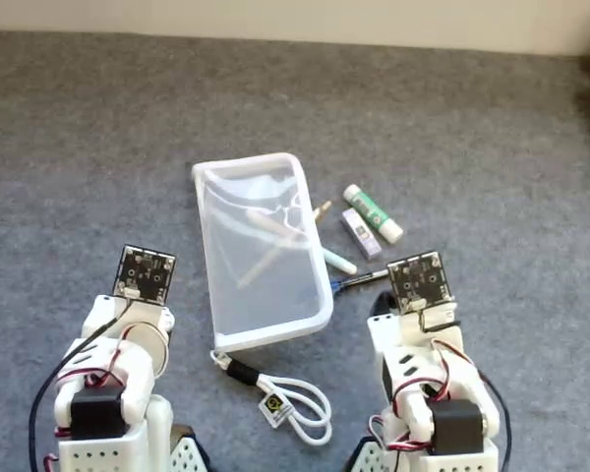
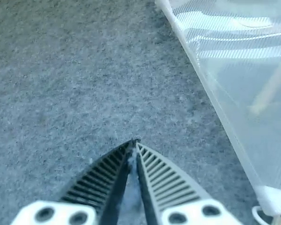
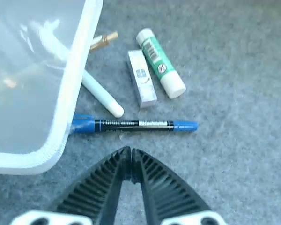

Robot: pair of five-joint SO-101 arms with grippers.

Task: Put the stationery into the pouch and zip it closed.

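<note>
Your pouch (image 1: 263, 251) lies flat between the arms, long axis running away from them, blue pen (image 3: 133, 125) crosswise just ahead of your right gripper (image 3: 129, 152), one end at the pouch's edge, glue stick (image 3: 160, 63) beyond, left gripper (image 2: 132, 143) beside the pouch, both sets of jaws closed, empty.

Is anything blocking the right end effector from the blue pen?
Nothing visible does. The blue pen lies on bare carpet right ahead of the shut right end effector, one end against the pouch edge.
</note>
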